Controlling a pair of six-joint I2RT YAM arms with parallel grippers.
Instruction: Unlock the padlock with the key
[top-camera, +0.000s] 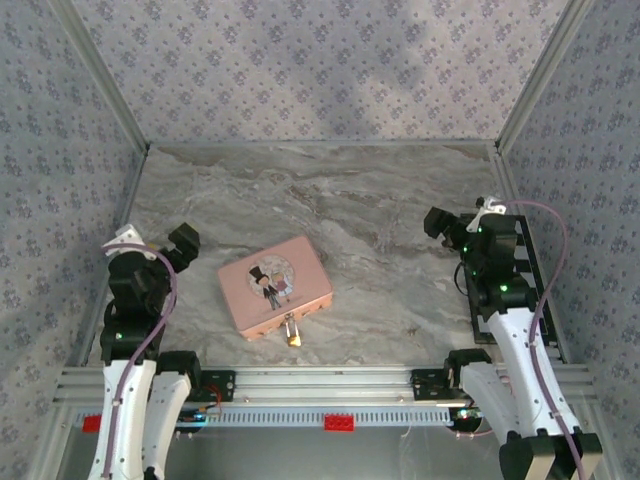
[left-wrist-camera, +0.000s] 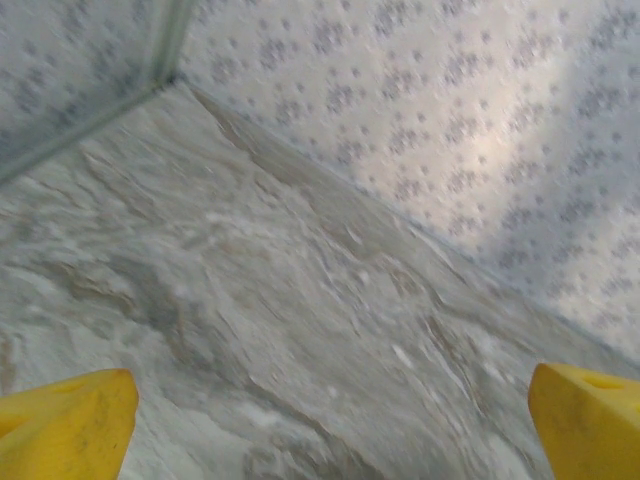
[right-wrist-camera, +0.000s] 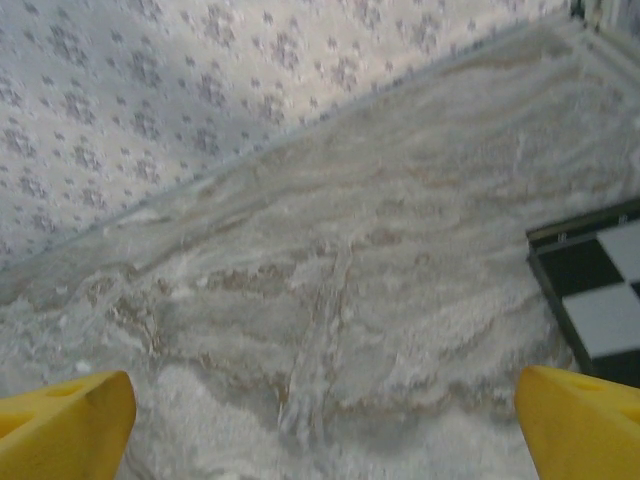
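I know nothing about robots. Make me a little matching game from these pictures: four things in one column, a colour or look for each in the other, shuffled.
Things:
1. pink box
2. padlock
3. left gripper
4. checkered board

Descriptions:
A. brass-gold, at the box's near edge
B. black and white squares
C. yellow fingertips, wide apart
D. cartoon couple on its lid

Pairs: 1-D, 2-A, 3-C, 4-B

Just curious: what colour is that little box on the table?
The box is pink; the top external view shows it best.
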